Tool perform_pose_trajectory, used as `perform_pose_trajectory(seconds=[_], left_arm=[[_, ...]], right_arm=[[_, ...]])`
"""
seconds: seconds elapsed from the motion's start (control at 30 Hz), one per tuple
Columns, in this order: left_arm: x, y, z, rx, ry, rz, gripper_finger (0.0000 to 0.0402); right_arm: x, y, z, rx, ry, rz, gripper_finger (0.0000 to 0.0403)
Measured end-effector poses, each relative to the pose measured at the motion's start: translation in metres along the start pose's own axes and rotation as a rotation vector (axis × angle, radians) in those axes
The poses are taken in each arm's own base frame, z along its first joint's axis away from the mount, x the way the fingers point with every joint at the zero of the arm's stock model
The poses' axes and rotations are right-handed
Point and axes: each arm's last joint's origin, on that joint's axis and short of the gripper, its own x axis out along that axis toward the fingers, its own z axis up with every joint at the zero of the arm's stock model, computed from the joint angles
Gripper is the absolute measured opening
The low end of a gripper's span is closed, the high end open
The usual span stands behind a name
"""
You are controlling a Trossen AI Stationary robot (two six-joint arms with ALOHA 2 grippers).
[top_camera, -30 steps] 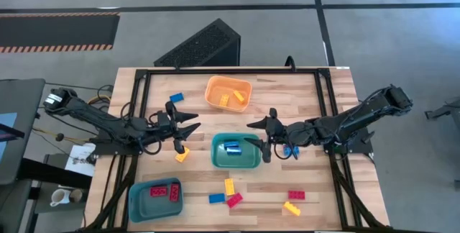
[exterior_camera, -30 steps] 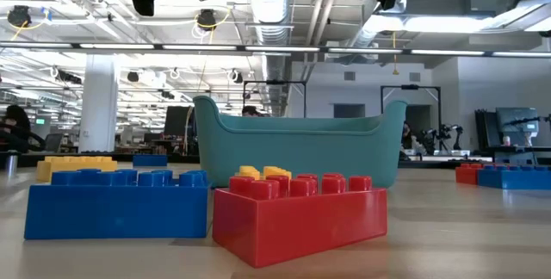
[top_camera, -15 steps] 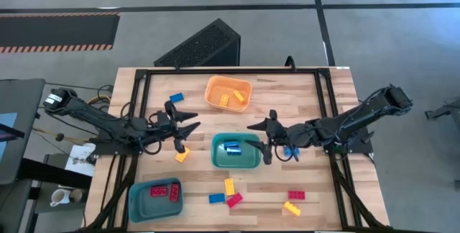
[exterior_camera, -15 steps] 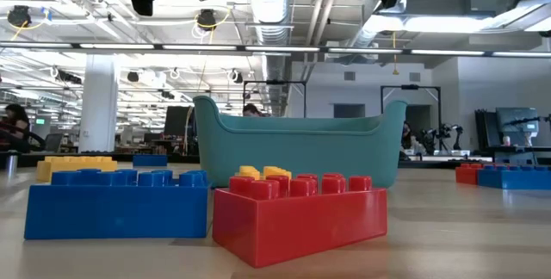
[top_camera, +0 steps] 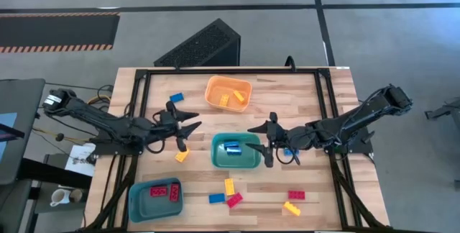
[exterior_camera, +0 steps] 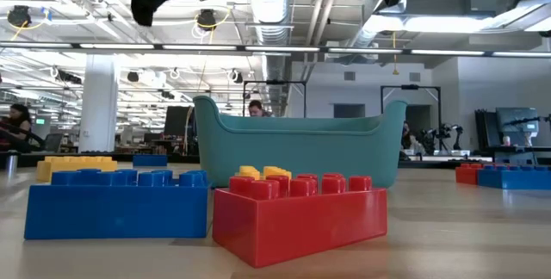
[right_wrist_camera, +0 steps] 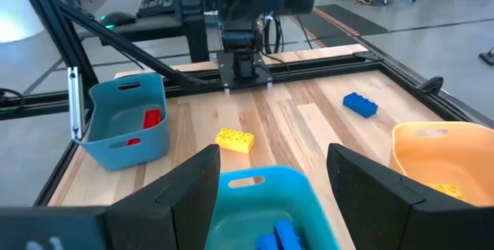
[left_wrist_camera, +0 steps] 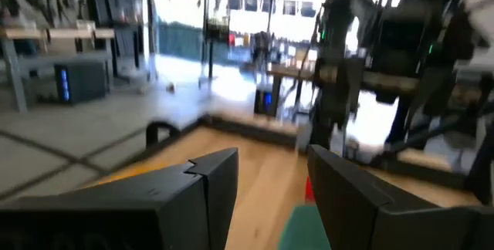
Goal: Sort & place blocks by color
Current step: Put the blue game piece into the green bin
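Observation:
My left gripper [top_camera: 187,126] [left_wrist_camera: 270,196] hangs open above the table left of the teal bin [top_camera: 215,154], beside a yellow block [top_camera: 182,156]. My right gripper [top_camera: 261,138] [right_wrist_camera: 274,196] hangs open over the teal bin's right end. Blue blocks [top_camera: 231,149] [right_wrist_camera: 279,238] lie in the teal bin [right_wrist_camera: 255,182]. The orange bin [top_camera: 228,83] holds yellow blocks [top_camera: 231,97]. The blue bin [top_camera: 136,198] holds red blocks [top_camera: 165,191]. Loose blocks lie near the front edge: yellow [top_camera: 229,186], blue [top_camera: 216,198], red [top_camera: 234,200], red [top_camera: 296,195], yellow [top_camera: 291,208].
A blue block [top_camera: 176,98] lies by the far left, and another blue one [top_camera: 290,151] shows under my right arm. A black frame [top_camera: 230,71] runs round the table. In the low view a blue brick [exterior_camera: 116,201] and a red brick [exterior_camera: 301,214] stand before the teal bin [exterior_camera: 297,145].
My left gripper has moved slightly down and stays open. The blocks and bins lie where they were.

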Motion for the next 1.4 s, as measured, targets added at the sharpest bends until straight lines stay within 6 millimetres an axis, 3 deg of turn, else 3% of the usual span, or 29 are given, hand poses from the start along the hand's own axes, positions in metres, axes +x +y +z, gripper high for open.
perform_pose_trajectory(seconds=[0.1, 0.37, 0.63, 0.83, 0.93, 1.07, 1.2, 1.4], left_arm=[[0.001, -0.001, 0.000, 0.000, 0.118, -0.004, 0.0146], [0.008, -0.011, 0.026, -0.005, 0.430, 0.039, 0.0146], [0.021, -0.028, -0.005, 0.015, 0.636, -0.042, 0.0149], [0.018, -0.039, -0.019, 0.062, 0.696, -0.073, 0.0179], [0.011, -0.031, -0.014, 0.204, 0.734, -0.013, 0.0201], [0.002, -0.010, 0.010, 0.353, 0.731, 0.173, 0.0227], [-0.003, 0.007, 0.023, 0.325, 0.733, 0.160, 0.0237], [-0.010, 0.025, 0.012, 0.232, 0.734, 0.144, 0.0238]], right_arm=[[0.000, 0.000, 0.000, -0.001, 0.003, -0.001, 0.0259], [0.000, 0.000, 0.000, -0.010, 0.004, -0.001, 0.0259], [-0.001, 0.001, -0.002, -0.009, 0.019, 0.002, 0.0259], [-0.004, 0.007, -0.004, 0.038, 0.028, 0.024, 0.0259], [-0.006, 0.010, -0.004, 0.063, 0.025, 0.031, 0.0259], [-0.008, 0.014, -0.005, 0.083, 0.020, 0.024, 0.0259], [-0.012, 0.018, -0.006, 0.099, 0.007, -0.010, 0.0259], [-0.015, 0.023, -0.008, 0.120, -0.002, -0.026, 0.0260]])
